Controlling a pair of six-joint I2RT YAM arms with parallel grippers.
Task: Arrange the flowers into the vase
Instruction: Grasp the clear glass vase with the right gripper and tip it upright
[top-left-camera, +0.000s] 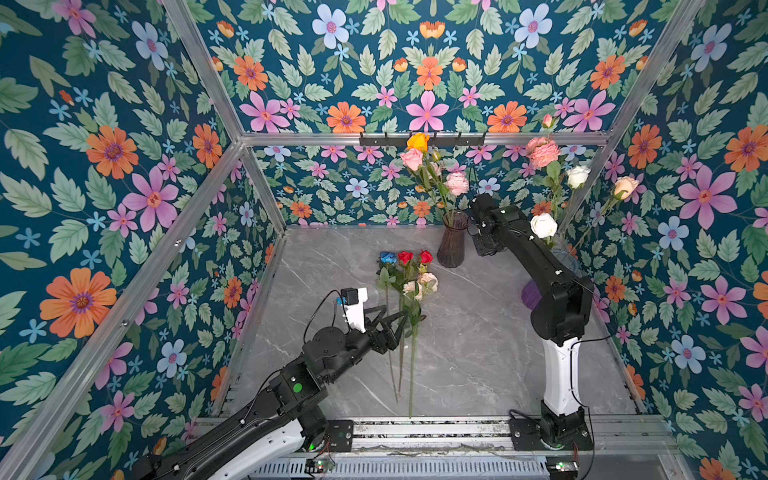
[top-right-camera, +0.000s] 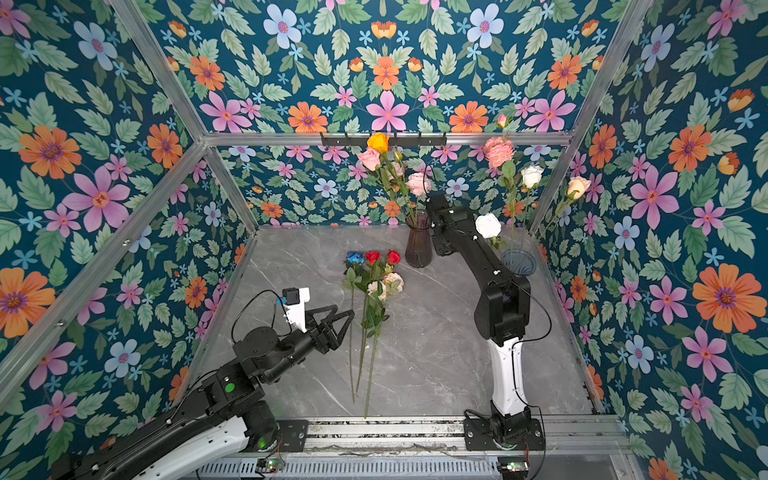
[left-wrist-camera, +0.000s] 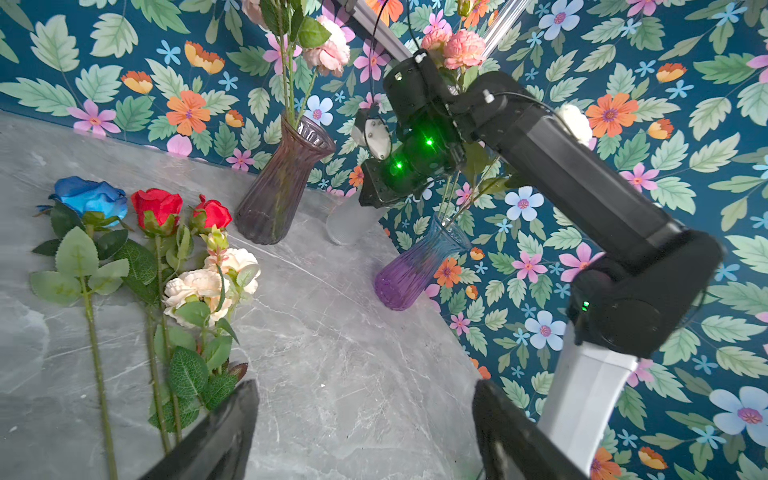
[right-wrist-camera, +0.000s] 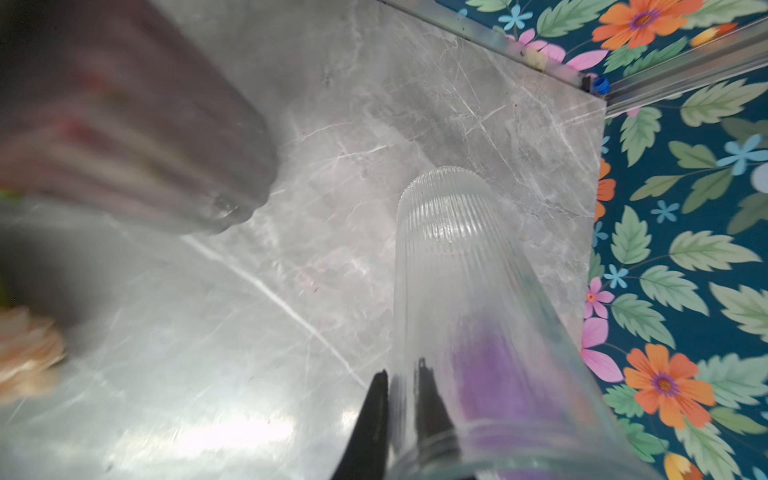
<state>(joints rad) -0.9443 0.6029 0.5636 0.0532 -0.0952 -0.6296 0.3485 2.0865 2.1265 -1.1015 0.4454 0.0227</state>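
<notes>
Found loose flowers (top-left-camera: 415, 286) lying mid-way across the marble table (top-left-camera: 478, 332), heads toward the smoky vase (top-left-camera: 453, 245) holding more blooms. Saw left gripper (top-left-camera: 395, 312) spread wide beside their stems, grasping nothing; right gripper (right-wrist-camera: 401, 395) clenched on the clear vase (right-wrist-camera: 449, 232) rim.

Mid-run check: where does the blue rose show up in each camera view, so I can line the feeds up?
Both top views: blue rose lies on the table, immediately left of the red roses.
Left wrist: in view, beside the red roses.
Right wrist: not in it; the clear ribbed vase fills the foreground.
Shared landmark: smoky purple vase, standing just beyond the red roses; blurred in the right wrist view.
</notes>
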